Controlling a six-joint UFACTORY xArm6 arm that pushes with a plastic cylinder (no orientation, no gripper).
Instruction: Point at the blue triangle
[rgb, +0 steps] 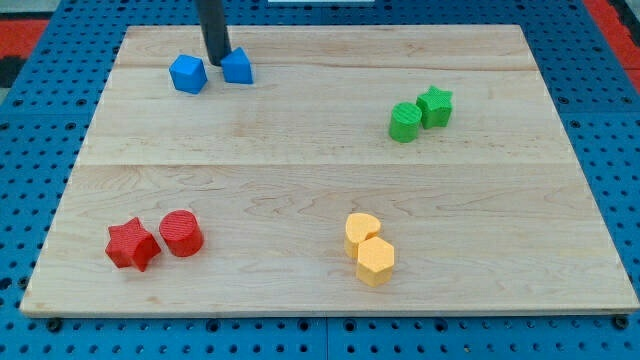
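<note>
- Desk (300, 180): pale wooden board carrying eight small blocks in four colour pairs, each pair well apart from the others.
- Blue triangle (237, 67): task item, at the view's top left; sits upright, just beside the blue cube (188, 74), which lies to its left with a narrow gap between them.
- My tip (217, 60): lower end of the dark rod, standing in that gap, just beside the triangle's left edge; whether it touches the block cannot be told from this view.
- Jaws: none fitted; the arm ends in a plain rod, so there is no released or clenched state to report.
- Step in hand, judged: the pointing looks nearly or fully made. To do it well, keep the tip closer to the triangle than to the cube so the indication reads unambiguously, and approach slowly so neither blue block is nudged.
- Risk, judged: the gap is tight; a sideways drift to the view's left would shove the cube instead.
- Other stock: green cylinder (404, 122) touching green star (435, 105) at the view's right; red star (131, 244) and red cylinder (181, 233) at bottom left; two yellow blocks (369, 250) touching at bottom centre, shapes unclear.
</note>
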